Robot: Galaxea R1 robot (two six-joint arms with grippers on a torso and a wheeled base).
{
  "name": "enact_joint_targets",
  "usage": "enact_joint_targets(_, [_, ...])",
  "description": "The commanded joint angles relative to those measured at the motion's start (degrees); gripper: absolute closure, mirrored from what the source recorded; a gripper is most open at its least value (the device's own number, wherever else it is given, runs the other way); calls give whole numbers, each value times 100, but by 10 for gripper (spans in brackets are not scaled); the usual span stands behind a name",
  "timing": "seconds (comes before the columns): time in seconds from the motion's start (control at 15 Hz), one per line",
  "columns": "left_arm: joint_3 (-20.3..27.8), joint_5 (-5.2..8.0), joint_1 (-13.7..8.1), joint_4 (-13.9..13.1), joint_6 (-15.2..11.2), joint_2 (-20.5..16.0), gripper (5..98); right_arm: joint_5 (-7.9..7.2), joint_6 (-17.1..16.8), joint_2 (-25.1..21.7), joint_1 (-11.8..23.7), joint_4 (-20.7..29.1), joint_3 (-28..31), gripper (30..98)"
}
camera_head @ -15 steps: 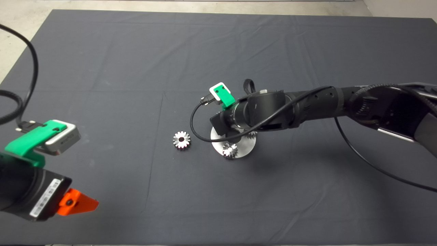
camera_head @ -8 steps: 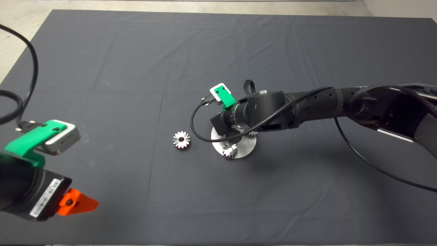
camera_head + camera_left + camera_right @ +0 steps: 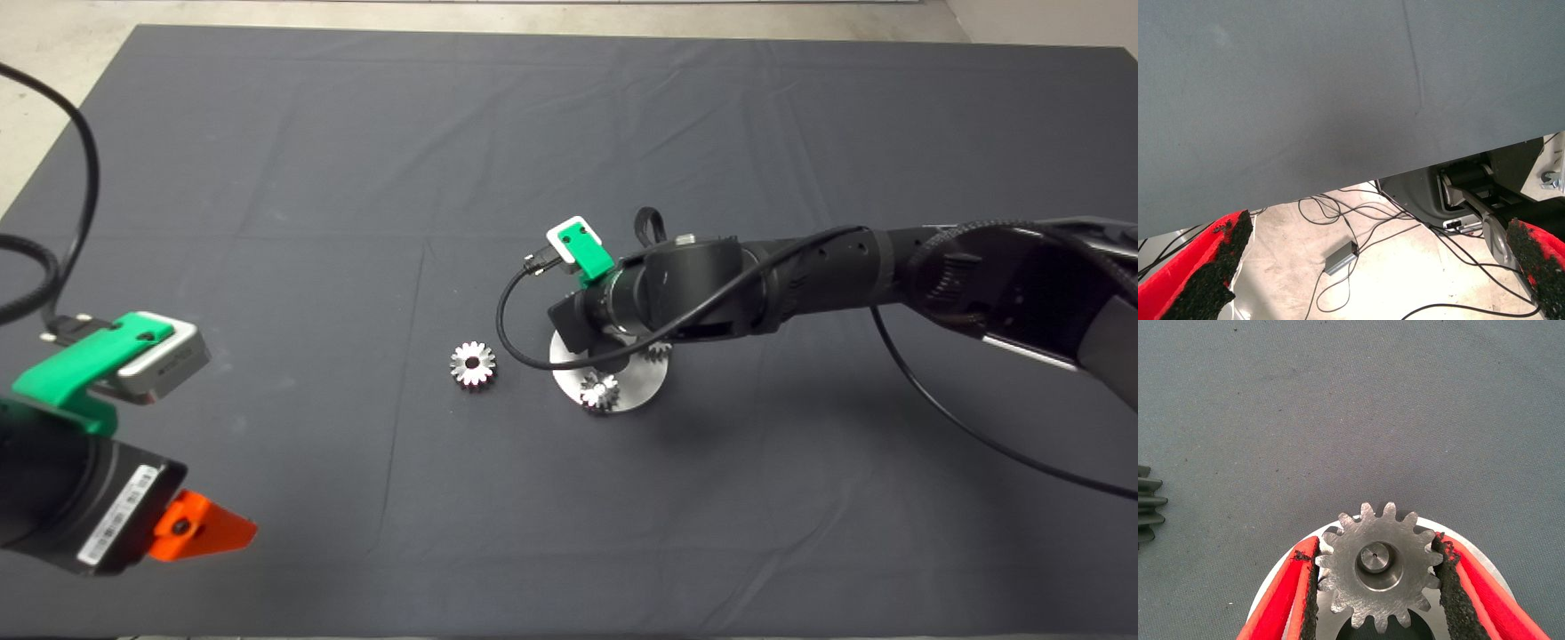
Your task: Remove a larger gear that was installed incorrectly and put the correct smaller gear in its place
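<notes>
Right wrist view: the right gripper (image 3: 1373,545) has its pads pressed against opposite teeth of the smaller gear (image 3: 1378,587), which sits over a pin on the round base plate (image 3: 637,396). To finish well, I'd press it straight down until it is flush and meshes, then open without tilting it. The plate also carries two other small gears (image 3: 598,391). The larger gear (image 3: 472,364) lies loose on the mat (image 3: 356,178) beside the plate. The left gripper (image 3: 200,529) is parked at the lower left, spread wide and empty.

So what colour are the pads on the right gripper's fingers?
Black, rough-textured pads on red fingers, clearest in the right wrist view.
</notes>
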Motion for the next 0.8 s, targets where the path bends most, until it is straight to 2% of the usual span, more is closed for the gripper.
enact_joint_targets(0.0, [86,14,-70,-120,3,-7,61,-54,29,10,102,-101,23,881])
enact_joint_targets(0.6, [86,14,-70,-120,8,1,60,-106,29,19,111,-101,58,841])
enact_joint_targets(0.73, [86,14,-70,-120,3,10,60,-304,58,-34,200,-39,410,805])
